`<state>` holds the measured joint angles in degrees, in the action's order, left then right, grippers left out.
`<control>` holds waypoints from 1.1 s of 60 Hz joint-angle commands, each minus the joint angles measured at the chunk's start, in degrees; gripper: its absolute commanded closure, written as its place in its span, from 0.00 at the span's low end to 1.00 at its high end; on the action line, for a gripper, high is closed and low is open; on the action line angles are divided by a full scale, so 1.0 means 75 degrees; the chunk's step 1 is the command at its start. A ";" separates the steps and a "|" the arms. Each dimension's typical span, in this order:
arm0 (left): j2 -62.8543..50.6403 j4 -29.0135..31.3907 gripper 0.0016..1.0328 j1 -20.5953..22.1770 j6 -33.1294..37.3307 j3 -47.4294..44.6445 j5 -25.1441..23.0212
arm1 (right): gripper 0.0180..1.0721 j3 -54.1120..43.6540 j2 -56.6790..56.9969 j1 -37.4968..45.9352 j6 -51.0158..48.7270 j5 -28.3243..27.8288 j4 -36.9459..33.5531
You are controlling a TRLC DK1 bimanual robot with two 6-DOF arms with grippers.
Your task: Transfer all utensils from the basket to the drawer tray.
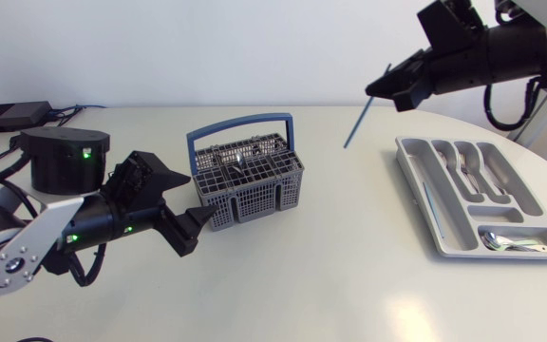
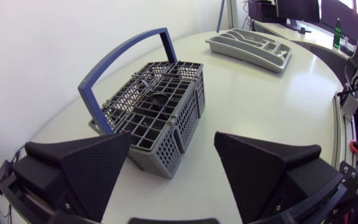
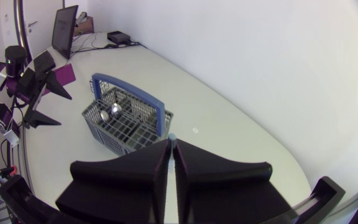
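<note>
A grey wire basket (image 1: 245,180) with a blue handle stands mid-table, and silver utensil heads (image 1: 240,161) show inside it. At the right lies the grey drawer tray (image 1: 442,233) with forks (image 1: 463,161) and a spoon (image 1: 511,244) in its compartments. High above the table, between basket and tray, my right gripper (image 1: 385,88) is shut on a thin blue stick (image 1: 361,116) that hangs slanting down. In the right wrist view the gripper (image 3: 173,163) pinches the stick's pale tip (image 3: 173,137). My left gripper (image 1: 186,201) is open just left of the basket (image 2: 157,112), empty (image 2: 173,180).
A black box (image 1: 12,116) with cables lies at the back left corner. The tray (image 2: 250,45) sits close to the table's rounded right edge. Bare tabletop stretches in front of the basket and between basket and tray.
</note>
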<state>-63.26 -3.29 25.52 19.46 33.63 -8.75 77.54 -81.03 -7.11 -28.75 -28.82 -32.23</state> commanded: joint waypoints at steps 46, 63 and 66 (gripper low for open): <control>-0.0225 0.0591 0.09 -0.0262 -0.0404 0.0673 -0.0509 | 0.95 0.1134 -0.3258 0.3656 -0.2389 0.1030 -0.3449; -0.0190 0.0509 0.09 -0.0449 -0.0380 0.0579 -0.0509 | 0.64 0.1802 -0.4711 0.3820 -0.1920 0.1124 -0.2605; -0.0190 0.0474 0.09 -0.0566 -0.0380 0.0555 -0.0520 | 0.58 0.1931 -0.4828 0.3843 -0.1791 0.1159 -0.2453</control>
<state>-64.51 0.58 22.50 17.76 37.91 -11.84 89.62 -114.96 20.82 -43.99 -20.73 -51.62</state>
